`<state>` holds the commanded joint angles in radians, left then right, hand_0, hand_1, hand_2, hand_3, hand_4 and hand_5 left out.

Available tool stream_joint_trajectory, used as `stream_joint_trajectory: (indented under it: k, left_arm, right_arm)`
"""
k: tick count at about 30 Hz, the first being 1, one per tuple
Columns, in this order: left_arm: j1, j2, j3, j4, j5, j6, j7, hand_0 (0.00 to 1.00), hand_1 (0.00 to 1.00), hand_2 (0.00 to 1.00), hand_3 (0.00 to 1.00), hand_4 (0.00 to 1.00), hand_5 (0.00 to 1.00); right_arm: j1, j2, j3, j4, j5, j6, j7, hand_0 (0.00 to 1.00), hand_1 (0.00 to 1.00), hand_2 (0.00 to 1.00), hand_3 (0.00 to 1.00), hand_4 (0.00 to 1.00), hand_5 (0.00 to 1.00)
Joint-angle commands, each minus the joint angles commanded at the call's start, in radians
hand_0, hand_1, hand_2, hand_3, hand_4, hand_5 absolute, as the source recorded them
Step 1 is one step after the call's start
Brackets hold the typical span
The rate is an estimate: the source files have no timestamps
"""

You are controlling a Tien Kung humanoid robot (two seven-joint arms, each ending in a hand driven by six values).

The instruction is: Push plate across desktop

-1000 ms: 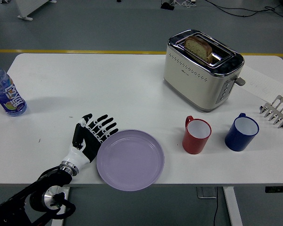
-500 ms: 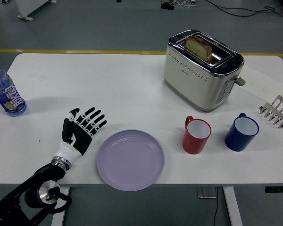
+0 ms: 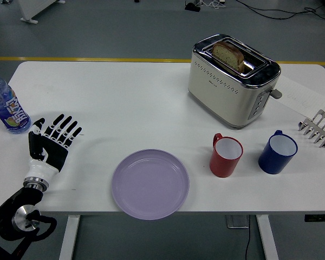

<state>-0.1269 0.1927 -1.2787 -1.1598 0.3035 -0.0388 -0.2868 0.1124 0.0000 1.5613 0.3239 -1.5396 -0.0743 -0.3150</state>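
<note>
Left hand (image 3: 51,145) has pulled away fast: a second ago it was right against the left rim of the lilac plate (image 3: 150,183), half a second ago just off it, now it's well apart, over by the table's left edge near the water bottle (image 3: 4,106). Fingers (image 3: 65,129) spread flat and straight, palm up, holding nothing. The arm comes in from the table's near-left corner.

Plate sits at the near edge of the table (image 3: 124,97), a bit left of centre, its near rim about at or slightly over the table lip. It hasn't shifted across the three views, same spot, same gap to the red mug (image 3: 226,156). So contact is broken and the plate is at rest.

Reading: the push stroke looks finished and this is the retreat, or the hand is resetting for another go. Can't say which from here. If more push is wanted, the hand has to come all the way back to the plate's left rim.

Rest unchanged: blue mug (image 3: 277,152) right of the red one, toaster (image 3: 231,79) with bread in a slot toward the far right, metal rack (image 3: 317,127) at the right edge. Red mug is the nearest thing in the way if the plate goes further right. Right hand not in view.
</note>
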Motion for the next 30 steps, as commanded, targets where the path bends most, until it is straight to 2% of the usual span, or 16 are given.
stream_joint_trajectory:
  k: [5, 11, 17, 22, 30]
  left_arm:
    - [0.035, 0.009, -0.099, -0.004, 0.010, -0.002, 0.002, 0.674, 0.694, 0.663, 0.577, 0.496, 0.998]
    - [0.066, 0.001, -0.224, -0.005, 0.031, -0.009, 0.011, 0.677, 0.695, 0.664, 0.577, 0.500, 0.998]
    - [0.066, -0.005, -0.342, 0.003, 0.069, -0.029, 0.067, 0.677, 0.697, 0.672, 0.585, 0.505, 0.998]
    - [0.056, -0.004, -0.397, 0.010, 0.073, -0.035, 0.104, 0.677, 0.697, 0.672, 0.585, 0.505, 0.998]
    - [0.046, -0.005, -0.423, 0.012, 0.067, -0.041, 0.106, 0.678, 0.699, 0.675, 0.596, 0.506, 0.998]
  right_arm:
    - [-0.003, 0.000, 0.001, 0.001, -0.002, 0.000, -0.002, 0.582, 0.552, 0.621, 0.630, 0.153, 0.638]
    - [-0.008, 0.000, 0.003, 0.002, -0.004, -0.001, -0.005, 0.582, 0.552, 0.621, 0.630, 0.154, 0.640]
    - [-0.009, 0.000, 0.005, 0.002, -0.008, 0.000, -0.008, 0.581, 0.552, 0.622, 0.630, 0.155, 0.643]
    - [-0.006, 0.000, 0.001, 0.002, 0.000, -0.002, -0.006, 0.581, 0.552, 0.622, 0.630, 0.155, 0.643]
    - [-0.001, 0.000, -0.005, 0.001, 0.009, -0.004, -0.003, 0.581, 0.552, 0.621, 0.630, 0.154, 0.640]
